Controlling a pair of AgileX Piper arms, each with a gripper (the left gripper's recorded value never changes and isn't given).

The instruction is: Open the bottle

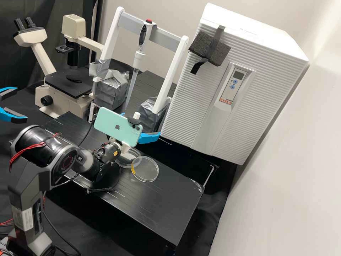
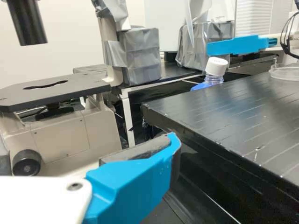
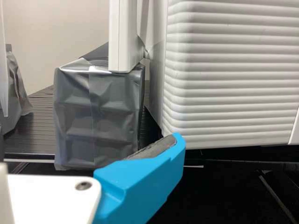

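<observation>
A small clear bottle with a white cap (image 1: 136, 116) stands upright at the far edge of the raised black platform (image 1: 160, 202). It is partly hidden behind the mint-green phone (image 1: 117, 126) mounted on the right arm. In the left wrist view the bottle (image 2: 215, 71) stands between two blue fingers, one beyond it (image 2: 238, 45) and one nearer (image 2: 200, 87). My right gripper (image 1: 140, 125) is open in front of a grey taped block, with the bottle out of its view. At the left edge of the high view my left gripper (image 1: 20, 104) is open and holds nothing, well away from the bottle.
Two clear petri dishes (image 1: 145, 169) lie on the platform beside the right wrist. A microscope (image 1: 60, 83) stands at the back left. A pipette (image 1: 141, 39) hangs on a white frame with grey taped feet (image 1: 111, 88). A large white ribbed machine (image 1: 234, 81) stands right of the bottle.
</observation>
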